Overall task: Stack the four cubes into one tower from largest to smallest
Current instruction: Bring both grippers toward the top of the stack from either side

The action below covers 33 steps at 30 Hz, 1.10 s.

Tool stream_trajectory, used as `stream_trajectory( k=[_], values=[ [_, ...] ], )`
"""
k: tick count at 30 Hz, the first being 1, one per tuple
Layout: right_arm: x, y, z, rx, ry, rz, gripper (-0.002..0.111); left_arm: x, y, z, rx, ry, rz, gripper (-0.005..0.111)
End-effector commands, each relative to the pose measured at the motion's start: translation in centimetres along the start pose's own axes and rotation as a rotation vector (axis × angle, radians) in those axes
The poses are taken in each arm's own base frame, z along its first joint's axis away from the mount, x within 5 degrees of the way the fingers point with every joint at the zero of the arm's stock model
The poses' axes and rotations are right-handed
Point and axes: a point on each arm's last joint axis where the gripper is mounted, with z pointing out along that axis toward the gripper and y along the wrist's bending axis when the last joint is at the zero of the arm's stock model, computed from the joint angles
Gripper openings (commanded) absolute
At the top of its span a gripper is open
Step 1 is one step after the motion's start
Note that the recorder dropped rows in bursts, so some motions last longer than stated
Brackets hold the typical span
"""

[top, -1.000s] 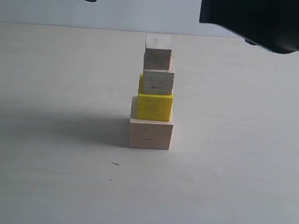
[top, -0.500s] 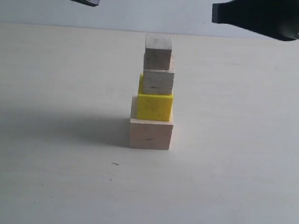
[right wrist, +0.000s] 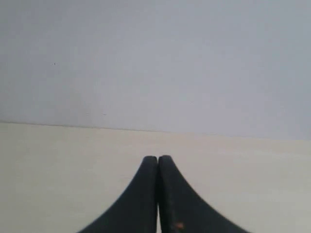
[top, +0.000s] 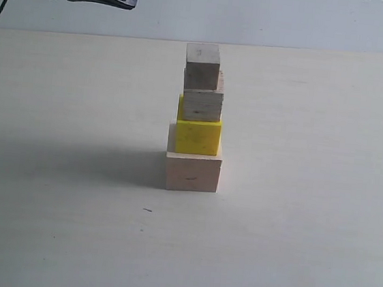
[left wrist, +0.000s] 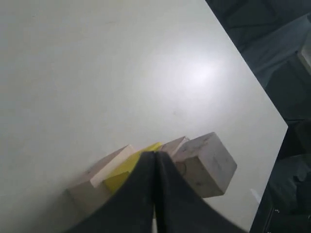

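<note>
The tower stands mid-table in the exterior view: a large pale wood cube (top: 192, 173) at the bottom, the yellow cube (top: 198, 136) on it, a medium pale cube (top: 202, 105) above, and the smallest pale cube (top: 202, 66) on top. My left gripper (top: 128, 0) hangs shut and empty at the upper left, well away from the tower. Its wrist view looks down past the shut tips (left wrist: 154, 154) onto the small cube (left wrist: 206, 165), the yellow cube (left wrist: 121, 175) and the large cube (left wrist: 90, 187). My right gripper (right wrist: 157, 158) is shut and empty over bare table, outside the exterior view.
The pale table (top: 305, 231) spreads all round the tower. Its far edge meets a light wall (top: 260, 13). In the left wrist view the table's edge (left wrist: 252, 87) drops off to dark surroundings.
The right arm has drawn back out of the exterior view at the upper right. The left gripper has shifted slightly rightward. The tower has not moved.
</note>
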Motion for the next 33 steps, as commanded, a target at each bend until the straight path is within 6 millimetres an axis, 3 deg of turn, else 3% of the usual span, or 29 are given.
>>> stream_trajectory(
  k=[1, 10, 14, 17, 23, 29, 33],
  values=[
    [0.9, -0.9, 2.4, -0.137, 0.035, 0.2, 0.0, -0.1, -0.2, 0.2, 0.012, -0.016, -0.008, 0.0],
    [6.4, 1.8, 8.2, -0.321, 0.26, 0.416, 0.0, 0.7, 0.3, 1.1, 0.004, 0.053, 0.002, 0.0],
    [8.5, 3.4, 9.4, -0.429, 0.379, 0.554, 0.0, 1.4, 1.0, 1.7, 0.013, 0.077, -0.033, 0.0],
    [9.6, 4.0, 9.9, -0.473, 0.426, 0.548, 0.0, 1.8, 1.4, 2.1, 0.011, 0.092, -0.043, 0.0],
    [9.9, 4.7, 9.2, -0.726, 0.522, 0.654, 0.0, 2.2, 1.3, 2.5, 0.074, 0.068, -0.052, 0.0],
    [9.6, 3.1, 9.3, -0.727, 0.501, 0.706, 0.0, 2.5, 0.5, 3.0, 0.109, 0.093, -0.004, 0.0],
    [9.2, 2.9, 8.8, -0.834, 0.502, 0.738, 0.0, 2.8, 0.0, 4.0, 0.125, 0.115, 0.022, 0.0]
  ],
)
